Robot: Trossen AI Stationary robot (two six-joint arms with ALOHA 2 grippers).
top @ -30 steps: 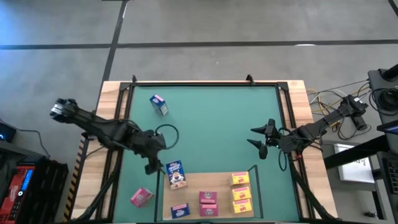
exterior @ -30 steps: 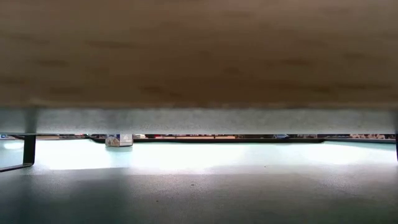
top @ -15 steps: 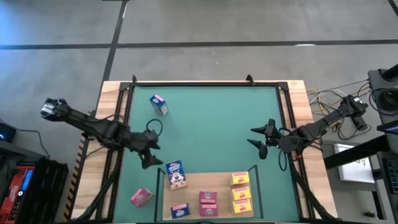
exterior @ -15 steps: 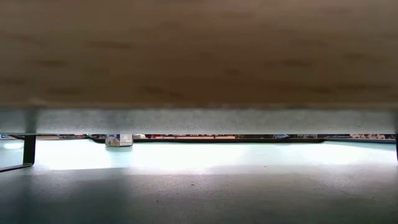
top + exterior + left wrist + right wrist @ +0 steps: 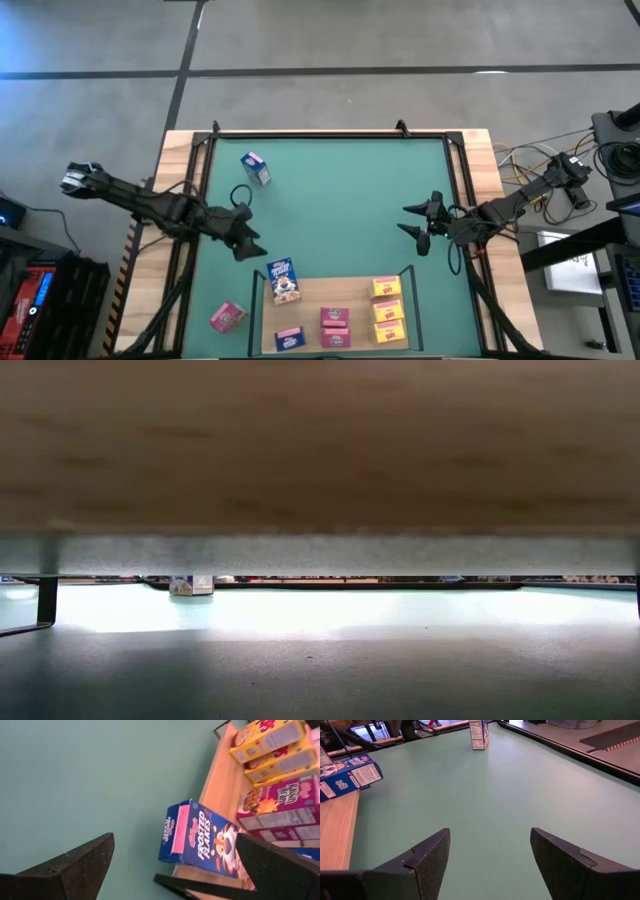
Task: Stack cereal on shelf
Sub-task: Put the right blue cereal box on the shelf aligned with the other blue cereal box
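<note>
1. A pink cereal box [image 5: 227, 317] lies on the green mat [image 5: 340, 190], left of the shelf [image 5: 345, 300].
2. The left gripper [image 5: 250, 243] hovers spread wide and empty, near a blue box [image 5: 284, 280] on the shelf's corner.
3. The right gripper [image 5: 418, 222] waits over the mat, holding nothing; its fingers look parted.

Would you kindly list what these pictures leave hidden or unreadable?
- Low view: the shelf board fills the upper picture, hiding both arms and every box on it.
- Low view: the far blue box shows only as a sliver, print too small.
- Left wrist view: the pink box is cut by the edge.
- High view: box lettering too small.
</note>
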